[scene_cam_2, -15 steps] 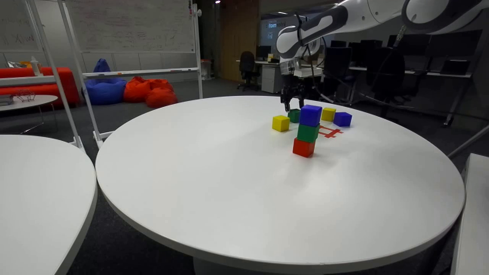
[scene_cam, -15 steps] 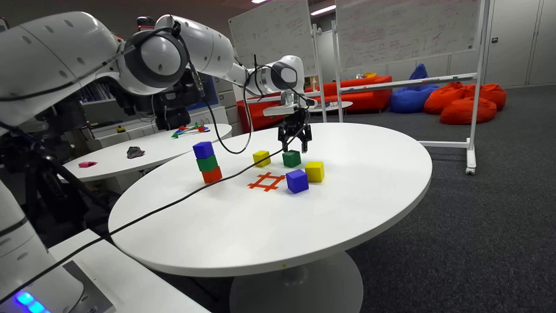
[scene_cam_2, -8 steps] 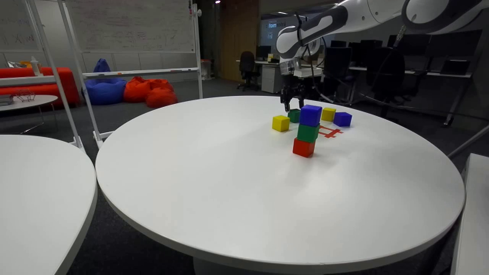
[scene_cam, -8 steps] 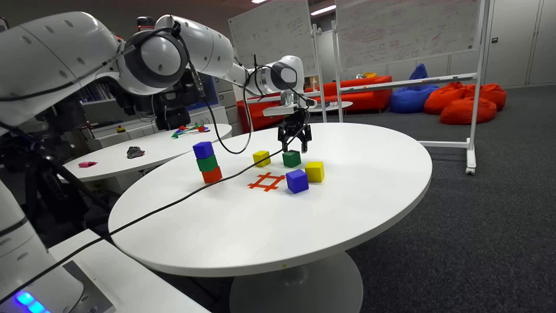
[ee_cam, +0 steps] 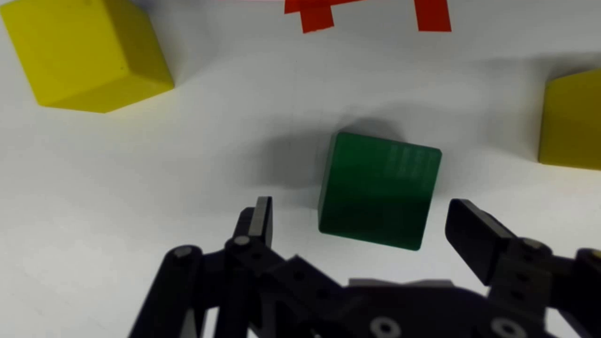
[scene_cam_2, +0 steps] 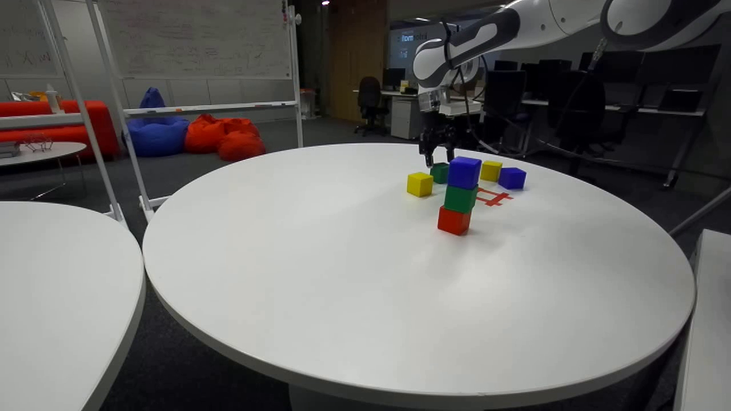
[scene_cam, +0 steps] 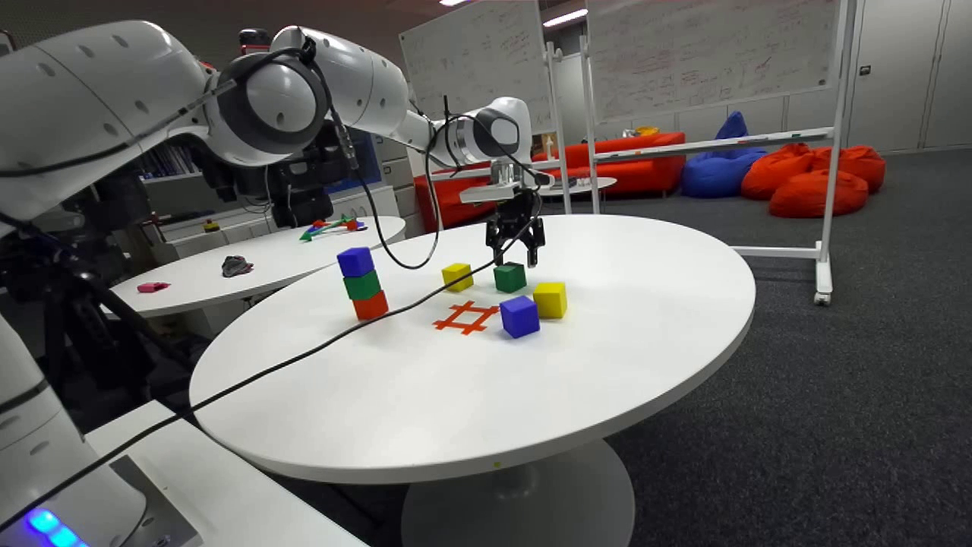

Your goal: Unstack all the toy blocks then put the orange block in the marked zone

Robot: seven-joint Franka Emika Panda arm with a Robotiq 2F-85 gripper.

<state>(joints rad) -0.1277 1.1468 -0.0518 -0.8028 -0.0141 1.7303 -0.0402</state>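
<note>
Brightly orange-red, the bottom block (scene_cam: 370,305).

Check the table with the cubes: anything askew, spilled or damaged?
One oddity: a long black cable sags loosely across the round white tabletop in an exterior view; it could perhaps snag. The blue, green and orange-red cube stack stands untoppled; no spill or damage shows.

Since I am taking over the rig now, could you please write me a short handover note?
Tool: open, holding nothing, close to the loose green block.
Stack, top down: upper blue block, stacked green block, orange block.
Done: the loose green block, loose blue block, the yellow block beside it and the other yellow block stand unstacked.
Left: take the upper two down, then put the orange block in the marked zone, beside the loose blue block.
</note>
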